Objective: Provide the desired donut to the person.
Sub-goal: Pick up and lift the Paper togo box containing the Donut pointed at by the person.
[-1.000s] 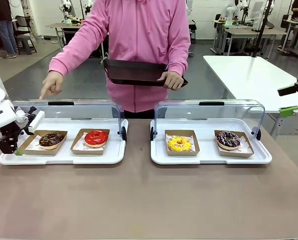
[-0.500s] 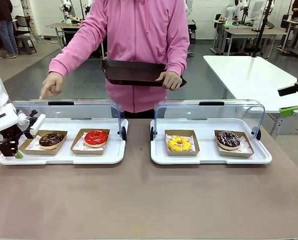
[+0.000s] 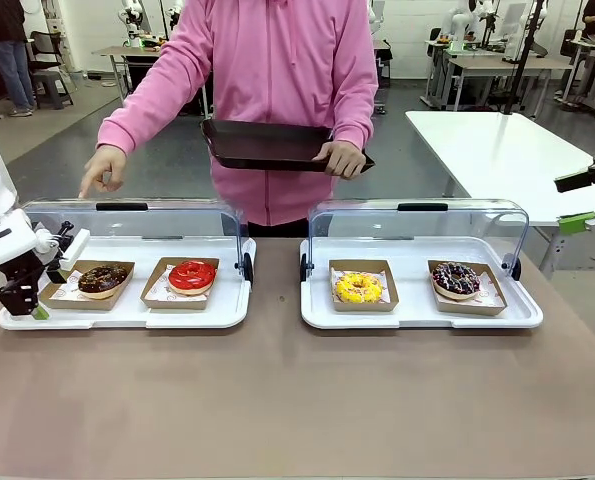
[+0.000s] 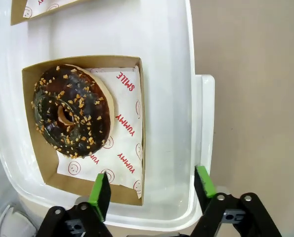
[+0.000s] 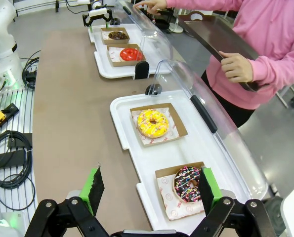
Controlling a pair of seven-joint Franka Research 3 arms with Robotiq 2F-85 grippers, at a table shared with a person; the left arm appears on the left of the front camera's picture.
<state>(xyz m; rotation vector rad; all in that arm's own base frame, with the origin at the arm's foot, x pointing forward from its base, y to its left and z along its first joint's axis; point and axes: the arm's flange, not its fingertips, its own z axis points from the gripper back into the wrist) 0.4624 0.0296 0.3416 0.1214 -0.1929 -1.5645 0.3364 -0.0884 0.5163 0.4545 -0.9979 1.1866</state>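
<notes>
The person (image 3: 277, 80) in a pink hoodie points a finger (image 3: 104, 167) down at the left case, above the chocolate donut with nut crumbs (image 3: 102, 278) (image 4: 72, 116). Their other hand holds a dark tray (image 3: 277, 145). My left gripper (image 3: 32, 300) (image 4: 151, 190) is open at the left end of the left white tray (image 4: 196, 123). Its fingers straddle the near corner of the donut's cardboard boat (image 4: 139, 148) and the tray rim. My right gripper (image 3: 587, 205) (image 5: 150, 190) hangs open off the table's right end, holding nothing.
A red-glazed donut (image 3: 192, 275) sits beside the chocolate one. The right white tray (image 3: 417, 318) holds a yellow donut (image 3: 358, 288) and a dark sprinkled donut (image 3: 456, 278). Clear lids (image 3: 137, 225) stand open behind both trays. Cables (image 5: 8, 158) lie beside the table.
My left gripper has shifted slightly at the tray's left end. The person's dark tray stayed at about the same height. The donuts have not moved.
</notes>
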